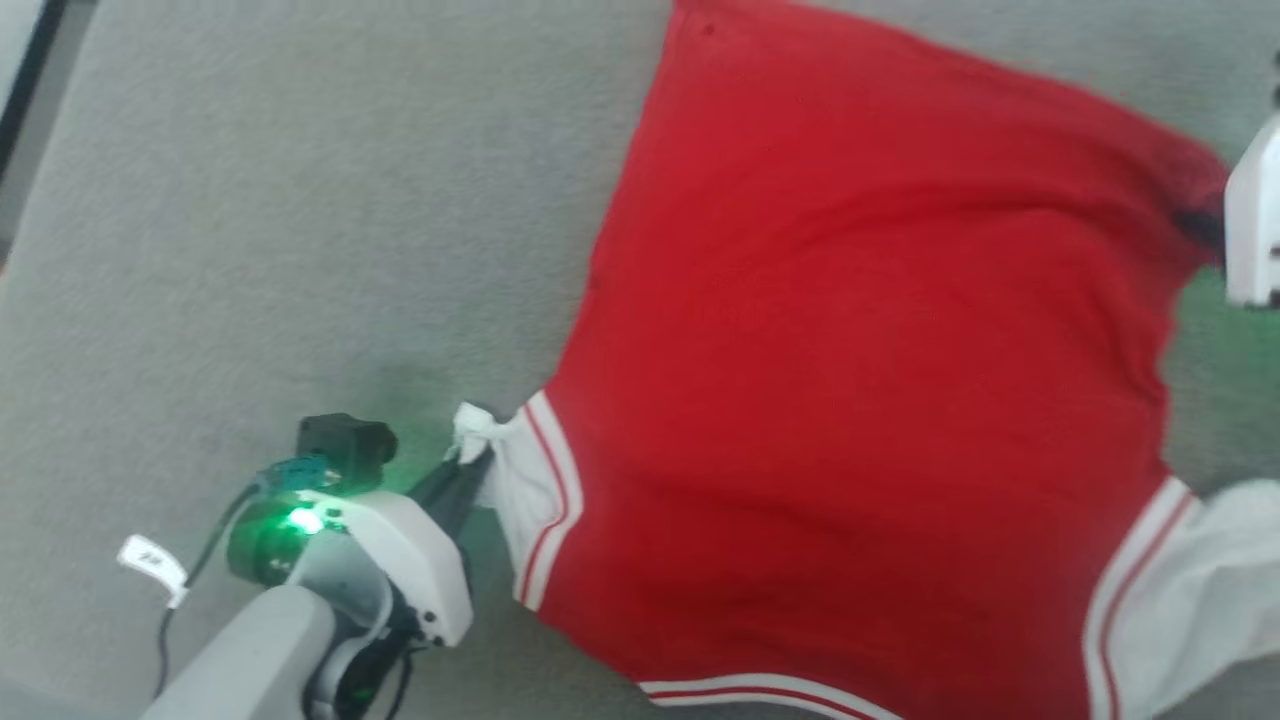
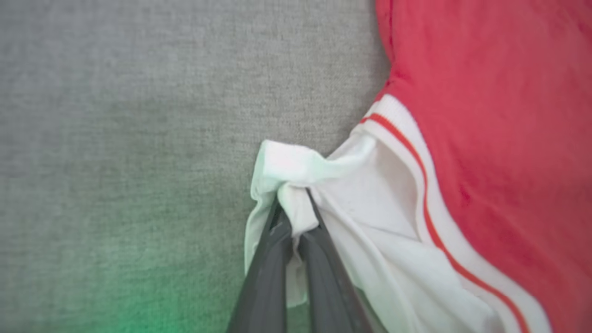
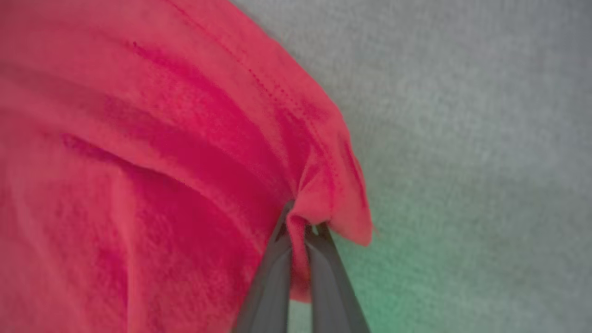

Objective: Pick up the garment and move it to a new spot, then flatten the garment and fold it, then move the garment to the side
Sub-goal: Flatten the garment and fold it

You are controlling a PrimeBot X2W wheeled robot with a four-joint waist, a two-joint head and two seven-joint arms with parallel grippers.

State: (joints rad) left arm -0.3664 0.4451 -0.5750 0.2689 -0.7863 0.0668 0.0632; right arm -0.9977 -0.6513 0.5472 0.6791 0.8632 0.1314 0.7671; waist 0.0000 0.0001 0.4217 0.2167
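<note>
Two pinches | left fingers (image 2: 268, 277): white sleeve (image 2: 370, 194) | right fingers (image 3: 273, 277): garment (image 1: 850, 350) corner (image 3: 333, 203) | other sleeve (image 1: 1200, 590) cropped

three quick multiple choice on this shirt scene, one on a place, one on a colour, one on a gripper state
1. Which part of the garment does the left gripper pinch?
A. the white sleeve
B. the neckline
C. the chest lettering

2. What colour is the surface under the garment?
A. blue
B. grey
C. brown

3. What is the state of the right gripper?
A. open above the cloth
B. shut on nothing
C. shut on a red corner of the garment

Answers:
1. A, white sleeve cloth bunches between its two dark fingers in the left wrist view.
2. B, grey textured fabric lies all around the shirt.
3. C, the right wrist view shows red cloth gathered and pinched between the fingers.
</note>
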